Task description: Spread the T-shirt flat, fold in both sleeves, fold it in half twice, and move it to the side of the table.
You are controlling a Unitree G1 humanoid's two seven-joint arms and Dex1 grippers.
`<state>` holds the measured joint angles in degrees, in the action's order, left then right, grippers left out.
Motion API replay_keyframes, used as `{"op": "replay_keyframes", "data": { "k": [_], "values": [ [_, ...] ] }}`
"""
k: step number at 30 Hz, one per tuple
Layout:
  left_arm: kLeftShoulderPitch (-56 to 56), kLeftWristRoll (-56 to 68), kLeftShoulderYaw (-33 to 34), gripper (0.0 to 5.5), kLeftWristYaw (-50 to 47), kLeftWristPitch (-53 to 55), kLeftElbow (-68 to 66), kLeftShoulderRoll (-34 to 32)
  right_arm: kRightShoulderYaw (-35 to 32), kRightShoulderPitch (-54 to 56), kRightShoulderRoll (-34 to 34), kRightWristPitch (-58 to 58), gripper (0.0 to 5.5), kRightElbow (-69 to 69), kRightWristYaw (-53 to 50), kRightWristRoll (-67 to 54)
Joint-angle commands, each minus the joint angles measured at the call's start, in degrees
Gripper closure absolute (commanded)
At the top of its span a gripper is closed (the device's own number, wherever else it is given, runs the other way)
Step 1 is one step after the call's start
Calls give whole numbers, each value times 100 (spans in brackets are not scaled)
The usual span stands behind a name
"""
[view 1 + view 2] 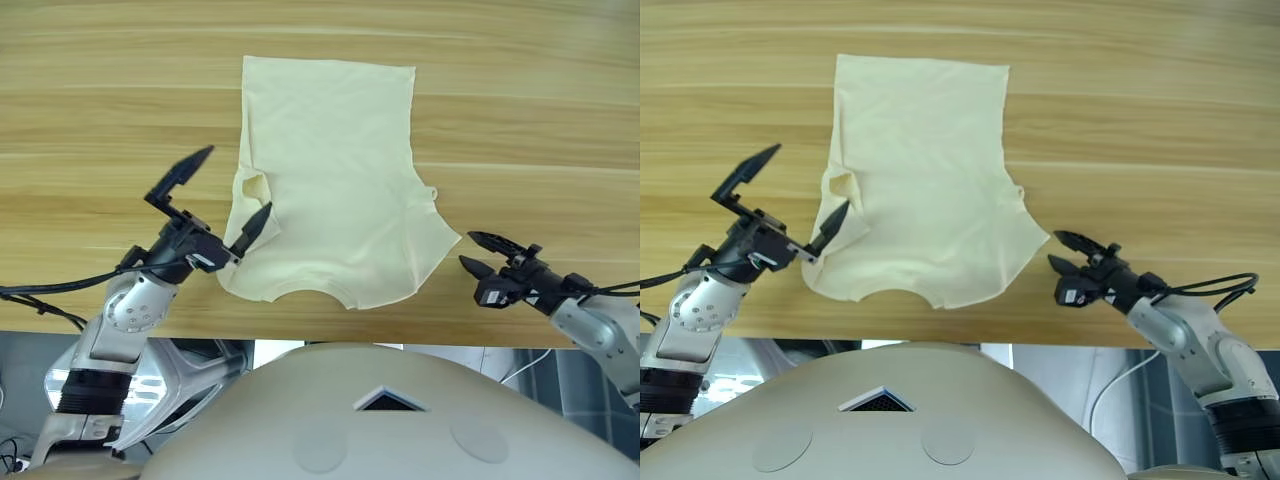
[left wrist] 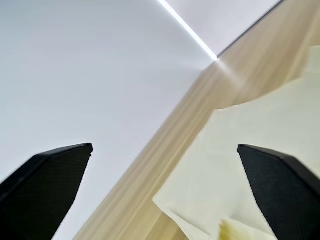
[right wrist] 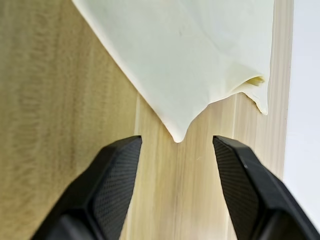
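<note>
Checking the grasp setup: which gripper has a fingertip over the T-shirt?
The left gripper: one fingertip overlaps the T-shirt's edge. The right gripper stops just short of the sleeve corner.

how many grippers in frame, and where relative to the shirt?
2. Left gripper is at the T-shirt's left edge, jaws wide open. Right gripper is just off its right-hand corner, jaws open, not touching it.

The T-shirt [image 1: 330,170] is soft matt cloth (lightly creased) on a smooth, pale wood-grain table [image 1: 100,120].
</note>
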<state>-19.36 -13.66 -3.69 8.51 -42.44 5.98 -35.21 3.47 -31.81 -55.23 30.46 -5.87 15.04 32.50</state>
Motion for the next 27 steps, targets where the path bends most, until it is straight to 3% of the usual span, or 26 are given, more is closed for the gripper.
{"op": "replay_keyframes", "data": {
  "k": [1,12,27],
  "values": [
    [147,-75,1,12,54,14,-152,156,564,188,113,-108,285,570,451,300],
    [160,-137,-103,12,209,-118,-323,336,899,494,210,-2,285,904,350,315],
    [203,-104,-244,10,314,-243,-459,518,1321,1038,411,166,548,1250,309,354]
  ]
}}
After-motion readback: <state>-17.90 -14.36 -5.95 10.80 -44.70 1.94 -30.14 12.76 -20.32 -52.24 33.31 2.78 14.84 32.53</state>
